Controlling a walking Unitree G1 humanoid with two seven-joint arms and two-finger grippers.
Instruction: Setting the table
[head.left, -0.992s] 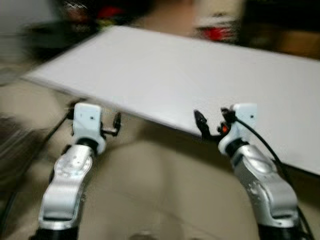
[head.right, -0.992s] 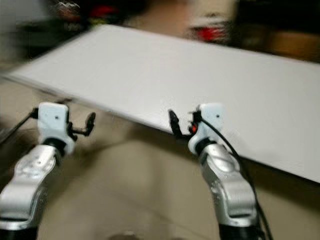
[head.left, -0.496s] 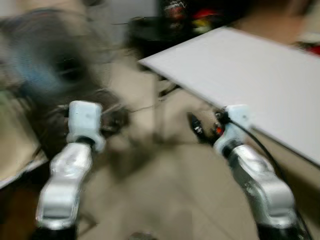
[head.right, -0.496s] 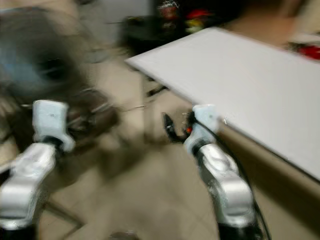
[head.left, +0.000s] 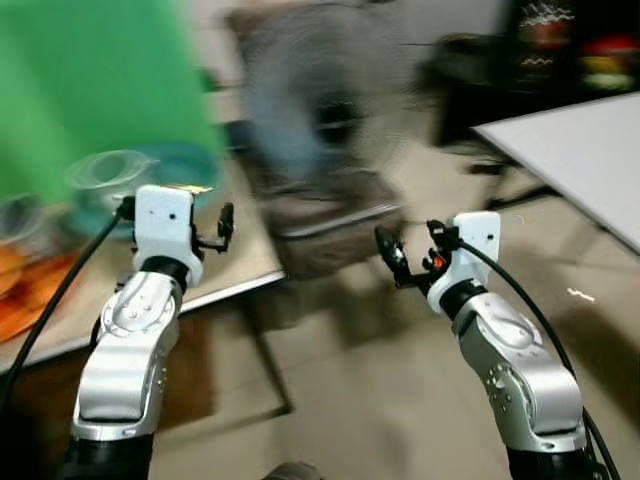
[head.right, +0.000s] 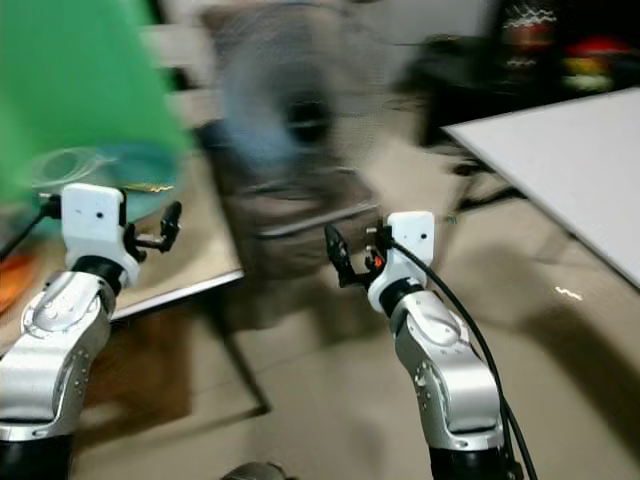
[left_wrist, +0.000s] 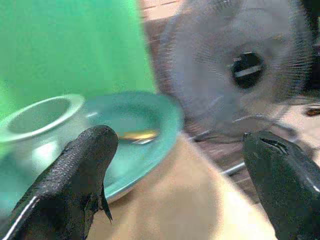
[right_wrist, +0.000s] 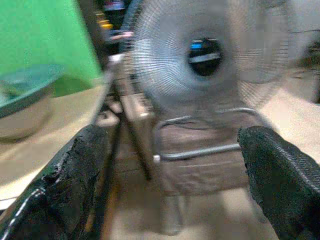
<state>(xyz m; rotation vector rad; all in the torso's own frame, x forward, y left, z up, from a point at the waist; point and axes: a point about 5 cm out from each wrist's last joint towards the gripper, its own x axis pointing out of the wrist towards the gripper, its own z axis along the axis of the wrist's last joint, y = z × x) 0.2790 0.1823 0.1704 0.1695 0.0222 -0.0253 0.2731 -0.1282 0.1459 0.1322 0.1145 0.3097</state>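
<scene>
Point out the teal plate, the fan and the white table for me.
teal plate (left_wrist: 150, 117): left wrist view, on its inner surface near the rim.
fan (right_wrist: 205, 50): right wrist view, on its dark centre hub.
white table (head.left: 580, 150): left eye view, on its bare top.

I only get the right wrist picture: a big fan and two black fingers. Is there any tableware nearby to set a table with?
Observer: Yes. A teal plate lies on a tan side table on the robot's left.
Operator: Anything beside it?
Observer: A pale mug stands by the plate.
Operator: Is the other hand holding something?
Observer: No. The left gripper is open and empty, pointing at that plate.
Operator: Where's the table to set?
Observer: A white table stands to the right.
</scene>
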